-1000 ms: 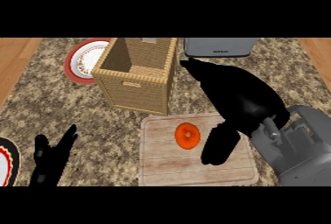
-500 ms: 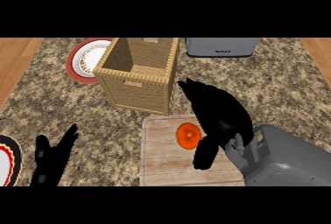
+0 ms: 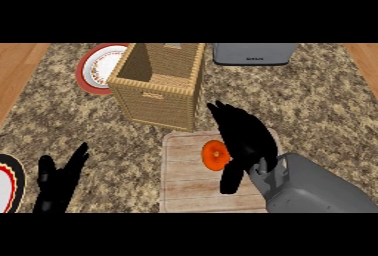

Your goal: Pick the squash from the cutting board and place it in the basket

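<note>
Speckled granite counter (image 3: 310,100); wood strips (image 3: 18,70) at both side edges.

Right hand (image 3: 247,137) hides squash's (image 3: 213,154) right edge.

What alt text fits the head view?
The black right hand, fingers open, reaches over the round orange squash lying on the pale wooden cutting board. The tall woven wicker basket stands just behind the board; the left hand rests open at lower left.

Two black robot hands (image 3: 244,137) (image 3: 59,182), grey boxy right forearm (image 3: 314,187)
</note>
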